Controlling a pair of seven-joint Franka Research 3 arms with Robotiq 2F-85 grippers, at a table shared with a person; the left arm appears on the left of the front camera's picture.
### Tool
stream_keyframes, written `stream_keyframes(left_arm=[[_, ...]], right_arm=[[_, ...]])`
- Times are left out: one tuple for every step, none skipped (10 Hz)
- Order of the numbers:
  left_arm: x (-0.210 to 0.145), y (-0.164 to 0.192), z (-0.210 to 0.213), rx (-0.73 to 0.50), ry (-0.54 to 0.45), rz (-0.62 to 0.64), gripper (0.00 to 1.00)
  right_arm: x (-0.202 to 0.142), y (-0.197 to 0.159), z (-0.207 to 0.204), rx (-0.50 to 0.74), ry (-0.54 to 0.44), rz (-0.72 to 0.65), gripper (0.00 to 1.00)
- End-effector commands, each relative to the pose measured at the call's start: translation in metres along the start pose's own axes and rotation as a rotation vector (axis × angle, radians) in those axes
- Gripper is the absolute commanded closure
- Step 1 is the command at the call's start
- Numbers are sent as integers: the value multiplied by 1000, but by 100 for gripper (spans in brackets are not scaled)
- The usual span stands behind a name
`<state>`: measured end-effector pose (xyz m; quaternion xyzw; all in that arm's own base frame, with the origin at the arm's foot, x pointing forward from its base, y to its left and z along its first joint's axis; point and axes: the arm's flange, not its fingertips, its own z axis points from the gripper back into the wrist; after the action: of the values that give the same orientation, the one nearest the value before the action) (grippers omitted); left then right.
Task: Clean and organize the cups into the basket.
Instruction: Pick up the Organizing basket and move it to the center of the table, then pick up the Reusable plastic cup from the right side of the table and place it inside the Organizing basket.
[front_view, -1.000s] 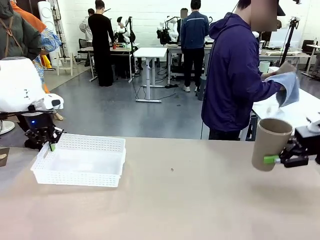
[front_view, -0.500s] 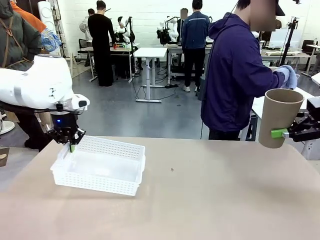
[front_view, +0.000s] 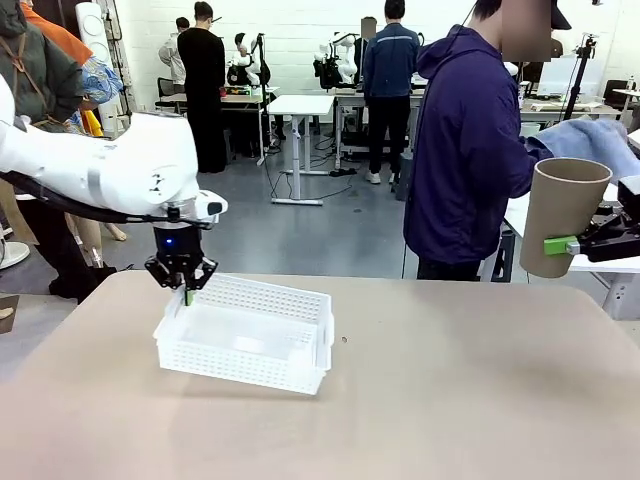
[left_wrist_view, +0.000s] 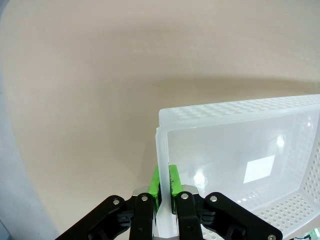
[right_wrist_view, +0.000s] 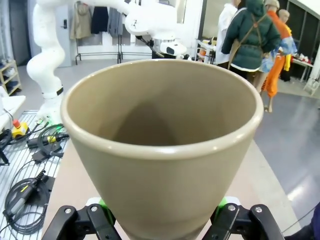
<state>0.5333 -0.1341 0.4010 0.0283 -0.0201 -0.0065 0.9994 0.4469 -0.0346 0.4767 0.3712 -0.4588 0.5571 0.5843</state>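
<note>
Basket (front_view: 240, 362): white, perforated walls, shallow, on the table left of centre. Left gripper (front_view: 187, 291) pinched tight on the rim of its short wall near a corner.

Cup (front_view: 560, 215): tan, matte, upright, mouth up, in the air at the table's right side. Right gripper (front_view: 563, 245) clamped around its lower body, partly cut off by the picture edge.

I work in what looks like a research lab: a large open hall with a bare grey floor (front_view: 250, 225), rows of white workbenches (front_view: 300, 104), loose cables (right_wrist_view: 30, 141), and people (front_view: 205, 80) standing at the benches.
</note>
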Motion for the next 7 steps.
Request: stream_keyframes(left_arm=[[8, -29, 3, 10, 10, 29, 100], [11, -46, 2, 8, 14, 33, 100], [14, -65, 0, -1, 31, 32, 100], [16, -81, -2, -2, 37, 24, 100], [17, -98, -5, 3, 36, 24, 100], [17, -113, -7, 11, 34, 22, 100], [16, -124, -9, 14, 32, 20, 100]], right_arm=[[-6, 4, -4, 16, 9, 11, 38], [-6, 4, -4, 16, 9, 11, 38], [-6, 4, -4, 16, 9, 11, 38], [-6, 4, -4, 16, 9, 11, 38], [-6, 4, -4, 16, 9, 11, 38], [-6, 4, -4, 16, 9, 11, 38], [-6, 4, -4, 16, 9, 11, 38]])
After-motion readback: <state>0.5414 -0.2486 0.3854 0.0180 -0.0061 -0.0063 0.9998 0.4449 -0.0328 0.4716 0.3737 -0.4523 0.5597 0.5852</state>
